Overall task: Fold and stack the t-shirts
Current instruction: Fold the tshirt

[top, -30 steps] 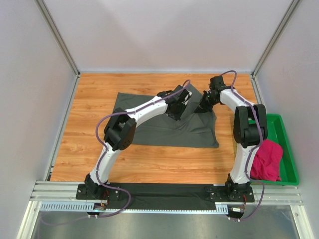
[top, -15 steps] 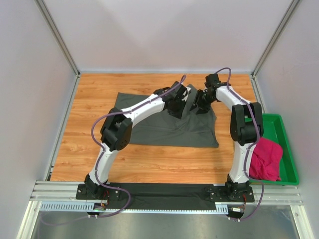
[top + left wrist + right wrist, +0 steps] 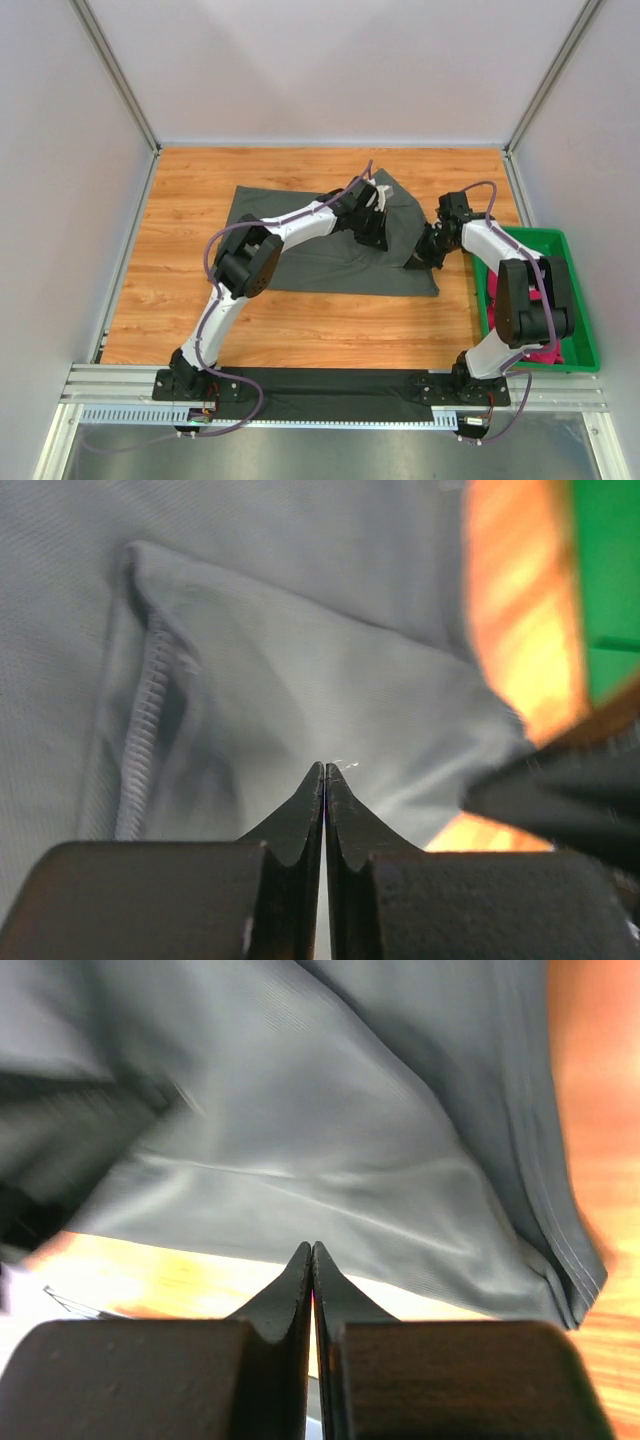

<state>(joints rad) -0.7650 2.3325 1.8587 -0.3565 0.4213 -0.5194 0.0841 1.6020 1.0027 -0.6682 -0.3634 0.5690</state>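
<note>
**Both arms have moved over the shirt's right side**

Right gripper (image 3: 416, 259) has moved a short way down the grey shirt's right side, about four o'clock from the cloth's middle. The left gripper (image 3: 378, 234) has followed a short way in the same direction. Cloth has stayed in place, and a peak of fabric still stands up at the far side.

Each wrist view shows the fingers pressed together with grey fabric running right up to the tips. I take both to be shut over the shirt without holding it, the cloth lying on the table (image 3: 190, 260).

To fold this well, two pinches should travel together at one height. That way the flap comes over as a flat panel rather than a twist. The stitched hem (image 3: 145, 730) in the left wrist view is already doubled on itself, so a little outward tension between the grippers would help smooth it. Lower the cloth onto the body of the shirt before letting go. The grippers work near each other, so they need watching.

The shirt's bulk lies spread toward nine o'clock from both grippers, and only the gathered right portion is at the fingertips. The pink shirt (image 3: 548, 350) waits in the tray (image 3: 582, 300), toward four o'clock and well apart from the right gripper, mostly hidden by that arm.
</note>
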